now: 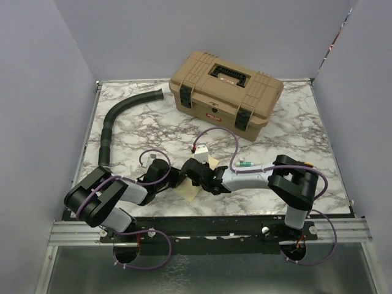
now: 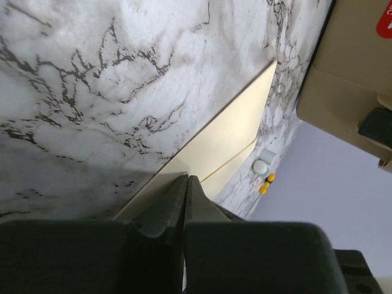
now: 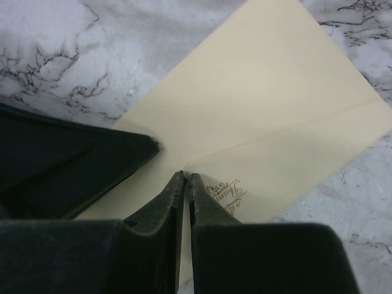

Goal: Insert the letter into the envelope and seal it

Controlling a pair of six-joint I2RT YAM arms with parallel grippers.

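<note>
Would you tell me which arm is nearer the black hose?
Left. The left arm lies close beside the hose's near end; the right arm stands far off to its right.

The setting is a robotics lab test cell. Plain lavender-grey walls (image 1: pixel 122 37) box in a marble-patterned table (image 1: pixel 294 135). A left arm (image 1: pixel 110 199) and a right arm (image 1: pixel 294 184) are bolted to an aluminium rail (image 1: pixel 67 233) along the table's near edge, trailing purple cables (image 1: pixel 215 129). A black corrugated hose (image 1: pixel 108 131) lies near the left edge, and a tan toolbox (image 1: pixel 226 92) sits at the far edge.
</note>
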